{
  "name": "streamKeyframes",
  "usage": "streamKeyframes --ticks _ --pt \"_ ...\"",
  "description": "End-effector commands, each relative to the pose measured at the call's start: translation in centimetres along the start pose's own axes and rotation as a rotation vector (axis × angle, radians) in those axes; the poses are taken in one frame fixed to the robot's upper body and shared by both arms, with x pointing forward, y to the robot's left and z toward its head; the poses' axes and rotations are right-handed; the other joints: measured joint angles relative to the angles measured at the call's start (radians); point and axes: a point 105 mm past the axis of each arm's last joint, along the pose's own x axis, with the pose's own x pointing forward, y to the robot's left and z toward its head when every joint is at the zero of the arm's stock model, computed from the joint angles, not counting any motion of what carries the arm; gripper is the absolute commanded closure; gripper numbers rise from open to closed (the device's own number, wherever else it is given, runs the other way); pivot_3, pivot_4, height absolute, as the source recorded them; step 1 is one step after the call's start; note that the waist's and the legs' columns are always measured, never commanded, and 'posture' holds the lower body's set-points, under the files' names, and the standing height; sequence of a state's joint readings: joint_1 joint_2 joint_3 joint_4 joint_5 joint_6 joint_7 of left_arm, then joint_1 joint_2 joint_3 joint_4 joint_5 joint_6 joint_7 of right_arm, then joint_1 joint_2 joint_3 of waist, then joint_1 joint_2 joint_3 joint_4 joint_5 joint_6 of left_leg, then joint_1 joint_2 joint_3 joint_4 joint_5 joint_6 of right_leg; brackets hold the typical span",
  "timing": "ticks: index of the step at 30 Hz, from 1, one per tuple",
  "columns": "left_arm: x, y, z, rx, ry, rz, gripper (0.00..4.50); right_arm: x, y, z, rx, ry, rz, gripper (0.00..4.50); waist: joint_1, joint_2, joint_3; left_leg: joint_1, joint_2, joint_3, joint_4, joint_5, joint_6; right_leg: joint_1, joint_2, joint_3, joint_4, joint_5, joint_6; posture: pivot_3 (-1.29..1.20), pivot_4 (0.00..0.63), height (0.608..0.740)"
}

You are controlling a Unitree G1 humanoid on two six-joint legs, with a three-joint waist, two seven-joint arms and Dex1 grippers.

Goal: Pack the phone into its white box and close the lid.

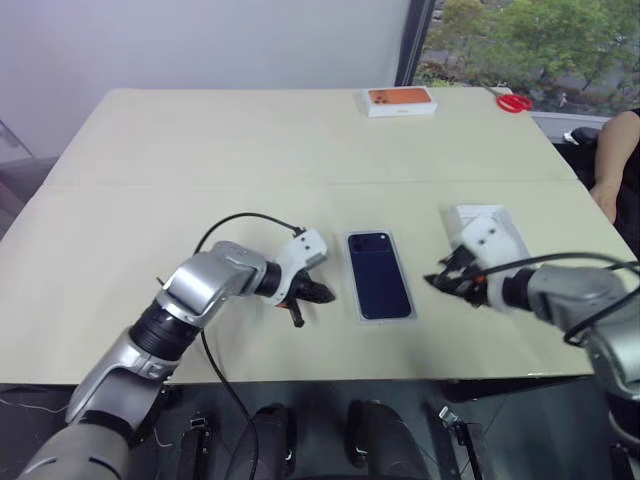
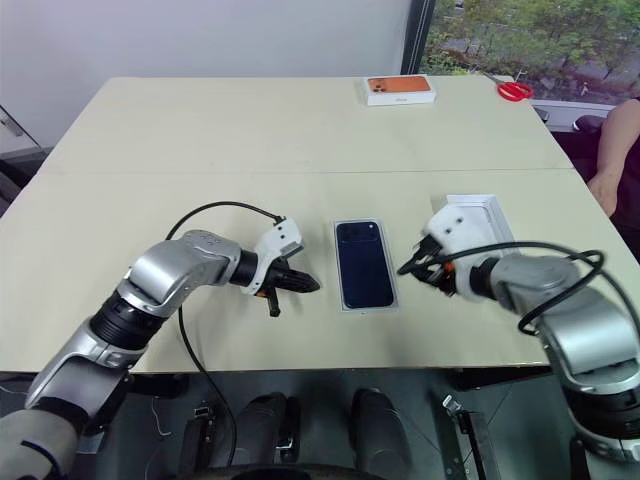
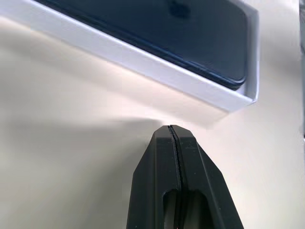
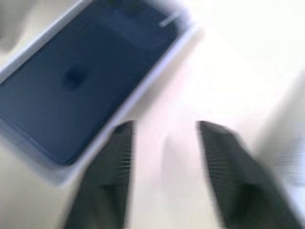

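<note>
The dark navy phone (image 1: 378, 272) lies flat inside the shallow white box (image 1: 386, 319) in the middle of the table's near half. In the left wrist view the phone (image 3: 190, 38) sits below the white box's rim (image 3: 143, 64). My left gripper (image 1: 325, 294) is shut and empty, hovering just left of the box with its tips (image 3: 170, 129) pointing at the box's wall. My right gripper (image 1: 435, 281) stands open just right of the box, and nothing lies between its fingers (image 4: 119, 143). The white lid (image 2: 490, 212) lies behind the right gripper, partly hidden by it.
A white box with an orange top (image 1: 400, 100) sits at the table's far edge, with red scissors (image 1: 513, 102) to its right. A person's arm (image 1: 610, 160) shows at the right edge. The beige table (image 1: 200, 160) stretches wide on the left.
</note>
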State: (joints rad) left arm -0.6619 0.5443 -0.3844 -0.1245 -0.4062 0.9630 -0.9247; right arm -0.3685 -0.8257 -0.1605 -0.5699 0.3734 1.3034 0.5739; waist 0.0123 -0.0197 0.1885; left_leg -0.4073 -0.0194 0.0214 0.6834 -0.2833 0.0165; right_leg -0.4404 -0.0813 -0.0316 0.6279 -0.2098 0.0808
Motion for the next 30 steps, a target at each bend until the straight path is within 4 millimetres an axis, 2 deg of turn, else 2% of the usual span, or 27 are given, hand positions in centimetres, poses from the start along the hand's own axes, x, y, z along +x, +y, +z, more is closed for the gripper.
streamKeyframes --ticks 1,9,13,16,21,24,27,30 --pt "-1.8 -0.7 2.2 0.131 -0.146 -0.033 4.50 0.1 -3.3 -0.5 0.143 0.053 -0.169 0.66 0.000 0.000 0.000 0.000 0.000 0.000 0.000 0.000 0.000 0.000 0.000 0.000 0.000 0.000 0.000 0.00 0.150 0.740" --pt "-3.1 -1.4 3.0 0.295 -0.373 -0.052 4.50 2.4 -5.5 -2.9 0.331 0.203 -0.247 0.66 0.000 0.001 0.000 -0.001 0.000 0.001 0.000 0.000 0.000 -0.001 -0.001 0.001 0.000 0.000 -0.001 0.00 0.150 0.740" --pt "-3.5 -1.8 2.3 0.328 -0.382 -0.069 4.50 2.9 -5.7 -3.4 0.396 0.227 -0.233 0.66 -0.001 0.001 0.000 -0.001 0.000 0.001 0.000 0.000 0.000 -0.001 -0.001 0.001 0.000 0.000 0.000 0.00 0.150 0.740" --pt "-3.6 -1.7 2.1 0.331 -0.381 -0.059 4.50 3.1 -5.8 -3.6 0.415 0.236 -0.232 1.91 -0.001 0.001 0.000 -0.001 0.000 0.001 0.000 0.000 0.000 -0.001 -0.001 0.001 0.000 0.000 0.000 0.00 0.150 0.740" --pt "-3.8 -1.1 1.8 0.316 -0.381 -0.029 4.50 3.0 -5.5 -3.2 0.423 0.226 -0.219 4.46 -0.002 0.001 0.000 -0.001 0.000 0.001 0.000 0.000 0.000 -0.001 -0.001 0.000 0.000 0.000 0.000 0.00 0.150 0.740" --pt "-3.9 -0.7 1.7 0.304 -0.381 -0.008 4.50 2.8 -5.4 -2.9 0.407 0.215 -0.218 4.46 -0.002 0.001 0.000 -0.001 0.000 0.001 0.000 0.000 0.000 -0.001 -0.001 0.000 0.000 0.000 0.000 0.00 0.150 0.740" --pt "-4.3 0.0 1.6 0.286 -0.393 0.033 4.50 2.3 -5.1 -1.6 0.402 0.167 -0.203 4.46 -0.002 0.001 0.000 -0.001 0.000 0.001 0.000 0.000 0.000 -0.001 -0.001 0.000 0.000 0.000 0.000 0.00 0.150 0.740" --pt "-5.5 2.2 1.0 0.240 -0.411 0.152 4.50 1.5 -2.6 2.8 0.407 -0.026 -0.026 4.46 -0.009 0.001 0.000 0.000 0.000 0.001 0.000 0.000 0.000 -0.001 0.000 0.000 0.001 0.000 0.000 0.00 0.150 0.740"
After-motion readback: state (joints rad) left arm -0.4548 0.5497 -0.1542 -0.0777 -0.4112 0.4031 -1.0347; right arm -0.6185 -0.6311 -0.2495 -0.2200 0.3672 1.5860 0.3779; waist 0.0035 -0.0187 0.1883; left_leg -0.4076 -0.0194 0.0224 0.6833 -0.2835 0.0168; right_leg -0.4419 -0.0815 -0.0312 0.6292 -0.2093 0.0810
